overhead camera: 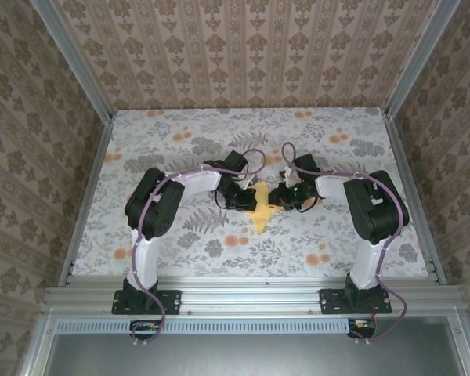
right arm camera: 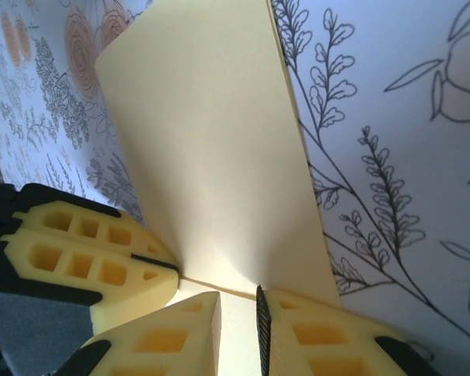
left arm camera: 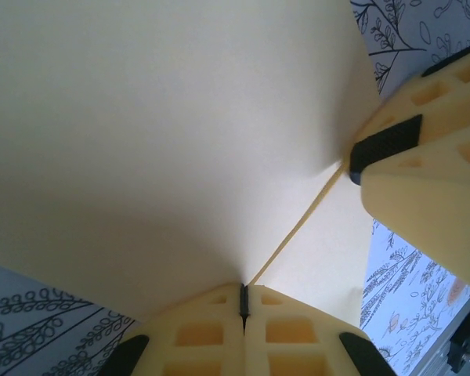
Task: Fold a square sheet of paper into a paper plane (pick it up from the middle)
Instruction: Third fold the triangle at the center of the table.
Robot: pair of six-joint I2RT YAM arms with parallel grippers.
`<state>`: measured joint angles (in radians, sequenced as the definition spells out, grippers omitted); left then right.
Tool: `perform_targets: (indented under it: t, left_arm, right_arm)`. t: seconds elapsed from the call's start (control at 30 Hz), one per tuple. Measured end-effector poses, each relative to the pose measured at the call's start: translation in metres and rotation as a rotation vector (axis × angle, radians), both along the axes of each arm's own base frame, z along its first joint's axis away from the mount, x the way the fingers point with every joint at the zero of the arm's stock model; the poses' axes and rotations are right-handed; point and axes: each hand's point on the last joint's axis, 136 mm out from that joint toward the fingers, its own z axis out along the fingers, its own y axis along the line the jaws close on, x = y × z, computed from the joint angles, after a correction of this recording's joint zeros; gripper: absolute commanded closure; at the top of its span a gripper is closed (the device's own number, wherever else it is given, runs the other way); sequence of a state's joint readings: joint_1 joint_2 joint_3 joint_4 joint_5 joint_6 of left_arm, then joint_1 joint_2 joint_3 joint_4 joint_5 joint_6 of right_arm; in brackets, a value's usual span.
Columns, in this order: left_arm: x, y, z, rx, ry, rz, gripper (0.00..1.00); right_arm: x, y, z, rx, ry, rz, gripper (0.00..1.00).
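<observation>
The paper (overhead camera: 260,215) may tear or crease crooked if the left arm pulls away, because only that arm holds it. The left gripper (left arm camera: 244,291) is fully closed on it. The right gripper (right arm camera: 239,298) is partly open, not pinching the same sheet. The paper sits between them, mid-cloth (overhead camera: 180,235), plain pale yellow, partly folded, with one straight fold line showing.

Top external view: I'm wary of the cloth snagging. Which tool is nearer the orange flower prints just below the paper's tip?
Left. The left tool sits just beyond the flower prints, gripping the paper; the right tool is across the paper, farther right.
</observation>
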<state>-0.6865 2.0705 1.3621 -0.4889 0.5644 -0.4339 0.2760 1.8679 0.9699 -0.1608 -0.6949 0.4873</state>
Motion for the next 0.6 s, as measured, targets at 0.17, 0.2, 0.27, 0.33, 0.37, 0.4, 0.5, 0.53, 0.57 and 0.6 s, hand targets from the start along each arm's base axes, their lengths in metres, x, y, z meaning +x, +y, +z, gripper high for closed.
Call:
perform_targets:
  t: [0.17, 0.2, 0.27, 0.33, 0.37, 0.4, 0.5, 0.53, 0.57, 0.6]
  left_arm:
    - [0.000, 0.000, 0.000, 0.002, -0.006, -0.007, 1.00]
    - [0.000, 0.000, 0.000, 0.002, -0.007, -0.007, 1.00]
    - [0.000, 0.000, 0.000, 0.002, -0.007, -0.008, 1.00]
    - [0.000, 0.000, 0.000, 0.002, -0.008, -0.009, 1.00]
    - [0.000, 0.001, 0.000, 0.002, -0.008, -0.009, 1.00]
    - [0.000, 0.001, 0.000, 0.003, -0.008, -0.009, 1.00]
    - [0.000, 0.001, 0.000, 0.004, -0.009, -0.010, 1.00]
    - [0.000, 0.001, 0.000, 0.004, -0.011, -0.012, 1.00]
    - [0.001, 0.001, 0.000, 0.005, -0.012, -0.011, 1.00]
    - [0.001, 0.001, 0.000, 0.005, -0.012, -0.012, 1.00]
  right_arm:
    - [0.000, 0.008, 0.015, 0.026, -0.026, 0.004, 0.77]
    - [-0.001, 0.012, 0.016, 0.033, -0.027, 0.009, 0.77]
    - [-0.004, 0.016, 0.015, 0.037, -0.023, 0.018, 0.78]
    - [-0.009, 0.018, 0.012, 0.035, -0.011, 0.024, 0.78]
    - [-0.012, 0.019, 0.011, 0.034, -0.005, 0.027, 0.78]
    - [-0.014, 0.020, 0.010, 0.033, -0.001, 0.030, 0.78]
    - [-0.017, 0.020, 0.007, 0.031, 0.008, 0.033, 0.78]
    - [-0.017, 0.020, 0.006, 0.031, 0.008, 0.032, 0.78]
    - [-0.018, 0.020, 0.005, 0.030, 0.010, 0.032, 0.78]
    - [-0.018, 0.019, 0.004, 0.030, 0.012, 0.032, 0.79]
